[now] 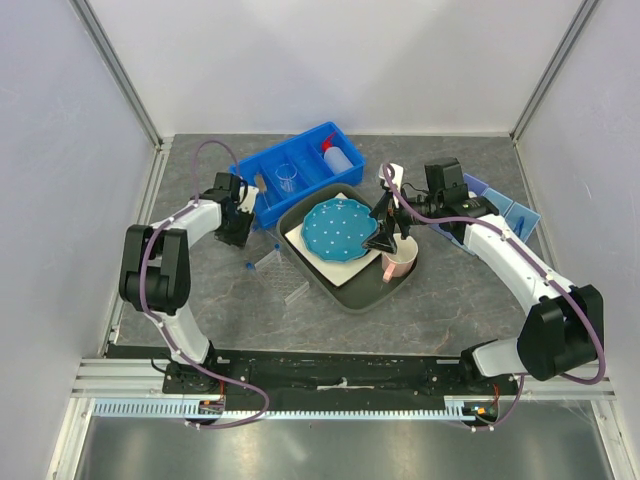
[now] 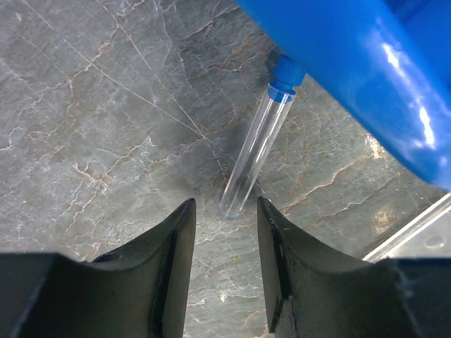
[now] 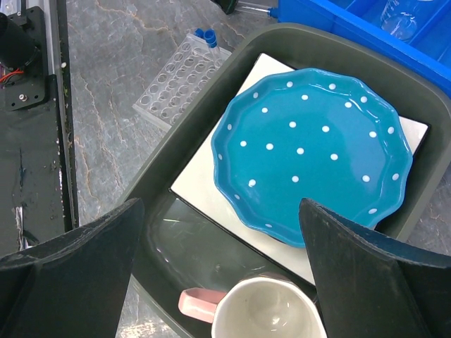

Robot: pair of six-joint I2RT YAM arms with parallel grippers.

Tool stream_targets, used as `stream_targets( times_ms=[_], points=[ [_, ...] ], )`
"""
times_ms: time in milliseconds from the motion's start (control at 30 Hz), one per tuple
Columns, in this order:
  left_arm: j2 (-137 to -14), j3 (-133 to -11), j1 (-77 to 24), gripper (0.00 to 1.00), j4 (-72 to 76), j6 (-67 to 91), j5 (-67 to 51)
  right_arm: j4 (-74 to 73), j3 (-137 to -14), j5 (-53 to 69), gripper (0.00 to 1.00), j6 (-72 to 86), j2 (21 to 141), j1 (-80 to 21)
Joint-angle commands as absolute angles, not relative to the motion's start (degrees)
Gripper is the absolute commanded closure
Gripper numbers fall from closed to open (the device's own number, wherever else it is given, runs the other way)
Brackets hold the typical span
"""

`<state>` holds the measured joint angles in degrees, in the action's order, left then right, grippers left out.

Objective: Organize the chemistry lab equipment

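My left gripper [image 2: 225,215] is half open. The round end of the blue-capped vial [image 2: 257,144] lies at my fingertips, not pinched, on the grey marbled table [image 2: 106,105] beside the blue bin [image 2: 366,70]. My right gripper [image 3: 222,208] stands wide and empty above the dotted plate [image 3: 310,148].

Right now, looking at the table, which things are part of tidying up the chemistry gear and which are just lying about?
Belongs to the job: blue-capped vial, clear rack, squeeze bottle with red nozzle, clear beaker.
Just lying about: blue dotted plate, pink mug, dark tray holding them.
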<state>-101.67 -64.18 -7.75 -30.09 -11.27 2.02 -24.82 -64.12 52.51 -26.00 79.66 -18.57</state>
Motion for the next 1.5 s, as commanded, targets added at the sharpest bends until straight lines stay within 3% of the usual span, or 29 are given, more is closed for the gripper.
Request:
stream_targets(
  times_ms=[0,333,467,567,967,1133,1233,1300,1367,1467],
  points=[
    [-103.62,-66.36,-7.91,0.54,-28.74,-13.71,1.93,-22.85,-63.63,54.14,0.02,-27.25,78.93,-18.37],
    [-106.26,-67.68,-7.91,0.72,-29.27,-11.78,1.40,-22.76,-63.28,53.88,0.02,-27.60,79.72,-17.76],
    [-105.74,-66.36,-7.65,0.92,-29.88,-10.29,3.07,-22.59,-63.11,53.96,0.02,-27.60,79.89,-17.75],
    [-103.98,-64.69,-6.95,0.98,-30.06,-8.44,3.87,-22.24,-62.84,54.05,0.02,-27.69,80.33,-17.67],
    [-75.96,-55.55,-4.66,0.98,-30.59,-1.15,-4.73,-21.53,-60.91,51.94,0.02,-31.03,80.69,-17.40],
    [-62.26,-50.46,-4.83,0.98,-27.53,0.52,-25.89,-22.41,-64.76,47.40,0.02,-33.57,79.89,-17.75],
    [-57.67,-47.56,-6.41,0.98,-22.70,4.56,-38.29,-27.32,-75.03,45.79,0.02,-29.11,84.45,-17.67],
    [-54.24,-44.84,-9.48,0.98,-18.74,8.85,-43.56,-35.70,-83.90,54.19,0.02,-26.98,89.63,-17.75],
    [-52.04,-42.81,-13.16,0.98,-11.89,13.68,-45.43,-42.59,-91.88,60.88,0.02,-26.81,94.54,-20.63],
    [-50.89,-39.56,-17.82,0.98,-4.95,17.48,-46.14,-52.02,-96.40,56.97,0.02,-28.47,96.15,-28.87]
  ],
)
